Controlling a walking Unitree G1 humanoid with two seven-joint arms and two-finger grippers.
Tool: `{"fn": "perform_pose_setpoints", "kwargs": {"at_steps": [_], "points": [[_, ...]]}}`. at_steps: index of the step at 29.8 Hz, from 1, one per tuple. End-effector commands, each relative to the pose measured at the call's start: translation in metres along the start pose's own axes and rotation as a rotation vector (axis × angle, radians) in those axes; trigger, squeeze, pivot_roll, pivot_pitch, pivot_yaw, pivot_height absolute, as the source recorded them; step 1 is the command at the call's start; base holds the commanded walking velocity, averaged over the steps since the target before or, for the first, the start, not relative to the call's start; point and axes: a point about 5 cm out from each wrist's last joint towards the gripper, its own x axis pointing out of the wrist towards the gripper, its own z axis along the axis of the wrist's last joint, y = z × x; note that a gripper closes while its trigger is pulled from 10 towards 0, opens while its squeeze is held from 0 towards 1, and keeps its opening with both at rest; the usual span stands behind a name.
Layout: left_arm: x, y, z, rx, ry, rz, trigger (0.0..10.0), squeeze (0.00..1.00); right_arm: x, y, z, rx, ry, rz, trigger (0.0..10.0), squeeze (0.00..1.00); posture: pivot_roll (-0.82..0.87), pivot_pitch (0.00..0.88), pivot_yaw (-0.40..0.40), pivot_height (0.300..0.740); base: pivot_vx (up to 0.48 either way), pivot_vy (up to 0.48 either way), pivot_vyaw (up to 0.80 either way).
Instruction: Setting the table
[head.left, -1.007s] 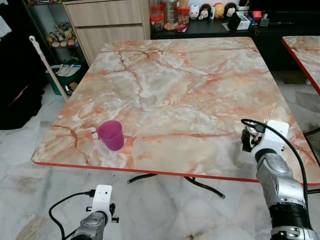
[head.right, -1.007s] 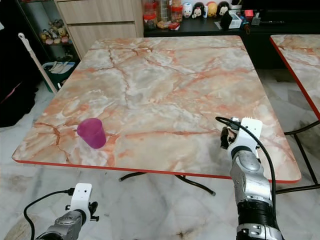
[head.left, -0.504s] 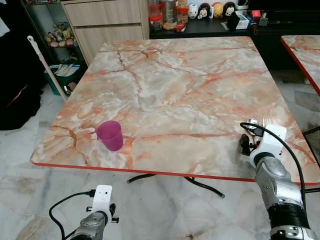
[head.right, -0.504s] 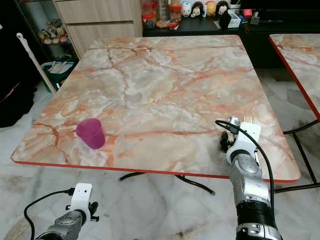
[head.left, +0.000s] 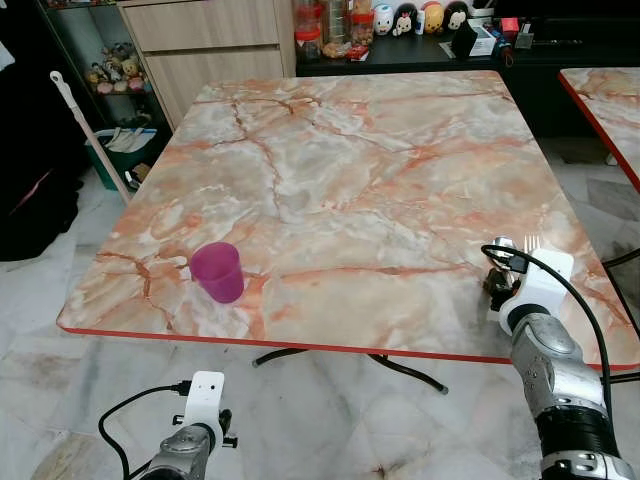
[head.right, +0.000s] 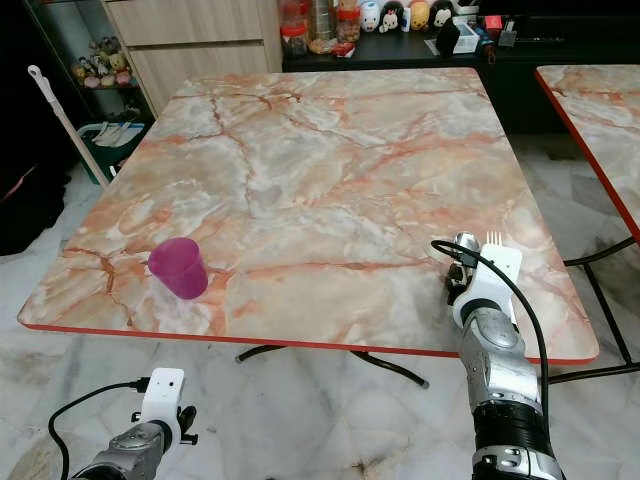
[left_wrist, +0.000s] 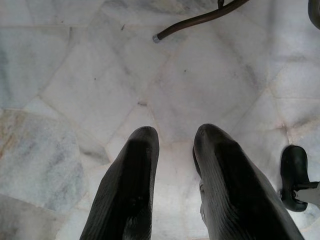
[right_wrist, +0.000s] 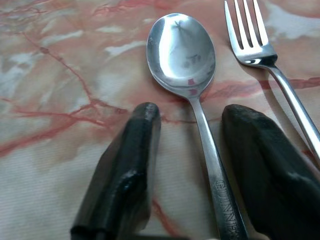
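A square table (head.left: 350, 180) with a pink-and-cream marbled top and a red edge stands before the robot. On it, at about eight o'clock from the middle of the top and near the front edge, stands an upright translucent magenta plastic cup (head.left: 218, 271). At about four o'clock, close to the front right corner, the right gripper (right_wrist: 195, 165) rests low over the tabletop. Its two black fingers (right_wrist: 125, 175) are spread apart, and the handle of a polished steel spoon (right_wrist: 187, 65) runs between them, bowl up and pointing away from the wrist. The fingers do not appear to press on the handle. Just beside the spoon, outside the gripper's span, lies a steel fork (right_wrist: 260, 55), roughly parallel to it and not touching it.

In the head views the spoon bowl (head.right: 463, 243) and the fork tines (head.right: 493, 239) peek out beyond the white wrist housing, toward twelve o'clock from it.

The left gripper (left_wrist: 175, 150) hangs idle below the table edge at about seven o'clock, its fingers slightly apart with nothing between them, pointing at the pale marble floor (left_wrist: 75, 75), where a dark table leg (left_wrist: 200, 19) crosses.

The step in hand looks like picking up the spoon with the right gripper. Both pieces lie flat on the top, so the next move calls for closing the right gripper on the spoon handle and lifting the spoon, without nudging the fork out of line.
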Motion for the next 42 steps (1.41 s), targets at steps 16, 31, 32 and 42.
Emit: {"fn": "perform_pose_setpoints", "kwargs": {"at_steps": [16,31,32,42], "points": [[-0.001,0.005,-0.002,0.031,0.024,0.002,10.0,0.00,0.001,0.008,-0.005,-0.007,0.014,0.053,0.0,0.00,-0.07,0.098,0.087,0.740,0.000,0.000,0.00],[0.000,0.005,-0.001,0.032,0.021,0.002,10.0,0.00,0.002,0.012,0.008,-0.007,-0.044,0.076,0.0,0.00,-0.07,0.092,0.085,0.740,0.000,0.000,0.00],[0.000,0.005,-0.001,0.032,0.021,0.003,10.0,0.00,0.002,0.011,0.010,-0.024,-0.051,0.072,0.0,0.00,-0.07,0.092,0.085,0.740,0.000,0.000,0.00],[-0.001,0.006,-0.001,0.021,0.010,0.029,10.0,0.00,-0.005,0.022,0.062,-0.149,-0.288,0.066,10.0,0.00,-0.07,0.090,0.086,0.740,0.000,0.000,0.00]]}}
